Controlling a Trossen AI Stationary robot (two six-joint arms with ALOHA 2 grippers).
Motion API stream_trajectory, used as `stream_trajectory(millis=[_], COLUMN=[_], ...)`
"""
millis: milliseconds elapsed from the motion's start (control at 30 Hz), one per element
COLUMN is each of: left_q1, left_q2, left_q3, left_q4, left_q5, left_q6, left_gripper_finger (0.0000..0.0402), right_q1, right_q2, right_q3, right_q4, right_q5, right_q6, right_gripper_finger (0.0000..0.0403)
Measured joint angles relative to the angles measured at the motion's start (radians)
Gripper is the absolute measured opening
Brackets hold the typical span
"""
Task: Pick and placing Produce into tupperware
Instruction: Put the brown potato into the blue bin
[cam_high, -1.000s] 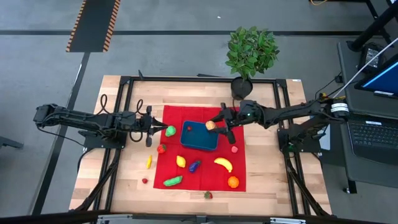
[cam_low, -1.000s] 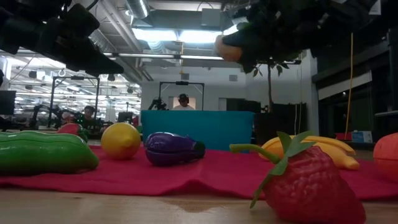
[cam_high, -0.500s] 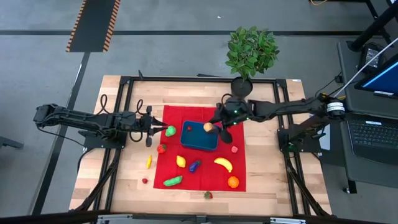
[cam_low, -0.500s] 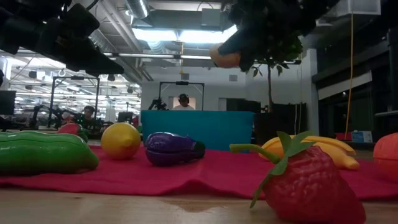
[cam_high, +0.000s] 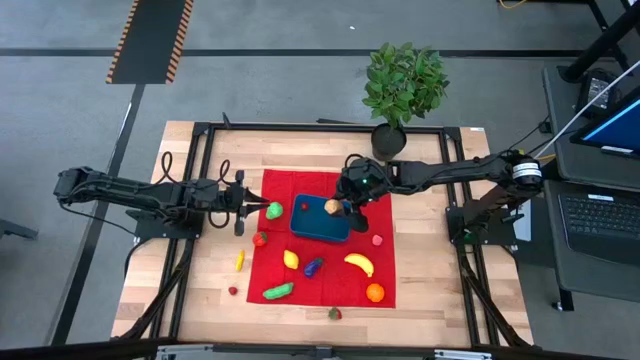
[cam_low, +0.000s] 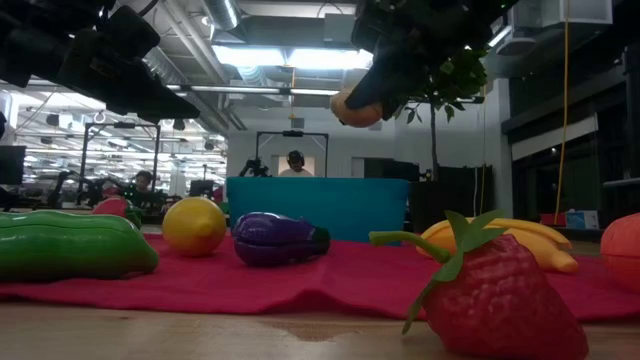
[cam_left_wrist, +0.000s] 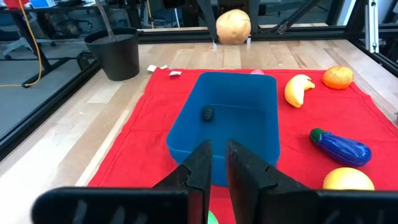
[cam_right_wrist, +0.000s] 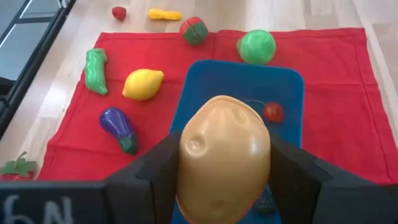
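The tupperware (cam_high: 320, 220) is a blue container in the middle of a red cloth (cam_high: 385, 275). It holds a small red piece (cam_right_wrist: 272, 112) and a dark berry (cam_left_wrist: 207, 113). My right gripper (cam_high: 343, 200) hangs above the tupperware's right part, shut on a tan potato (cam_high: 331, 206). More produce lies on the cloth: a lemon (cam_high: 291, 259), an eggplant (cam_high: 313, 266), a banana (cam_high: 359, 263), an orange (cam_high: 375, 292) and a green apple (cam_high: 273, 210). My left gripper (cam_high: 243, 201) waits shut at the cloth's left edge, beside the apple. My right gripper pinches the potato by two opposite sides (cam_right_wrist: 186, 162), one finger (cam_right_wrist: 155, 171) on each. The fingers slant down from the table's right side. The potato (cam_low: 357, 108) is lifted clear, well above the tupperware (cam_low: 320, 208).
A potted plant (cam_high: 403, 85) stands at the table's far edge, behind the right arm. A strawberry (cam_high: 334, 313), a yellow piece (cam_high: 239, 260) and a small red piece (cam_high: 233, 290) lie on bare wood beside the cloth. A tomato (cam_high: 259, 238) sits at the cloth's left edge.
My right gripper has lowered the potato a little above the tupperware's right part, with hardly any move sideways. It has tipped to point more steeply down. The potato has stayed in the hold and now hangs a little lower.
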Motion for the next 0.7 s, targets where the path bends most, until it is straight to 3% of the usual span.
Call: stream_trajectory(millis=[267, 700], left_q1=[0.000, 0.000], left_q2=[0.000, 0.000], left_q3=[0.000, 0.000], left_q4=[0.000, 0.000], left_q5=[0.000, 0.000], left_q6=[0.000, 0.000], left_gripper_finger=[0.0017, 0.0008], right_q1=[0.007, 0.006], right_q2=[0.029, 0.212], right_q3=[0.000, 0.000], right_q4=[0.027, 0.192], right_q5=[0.022, 0.027], right_q6=[0.003, -0.005], right_gripper_finger=[0.0199, 0.0199])
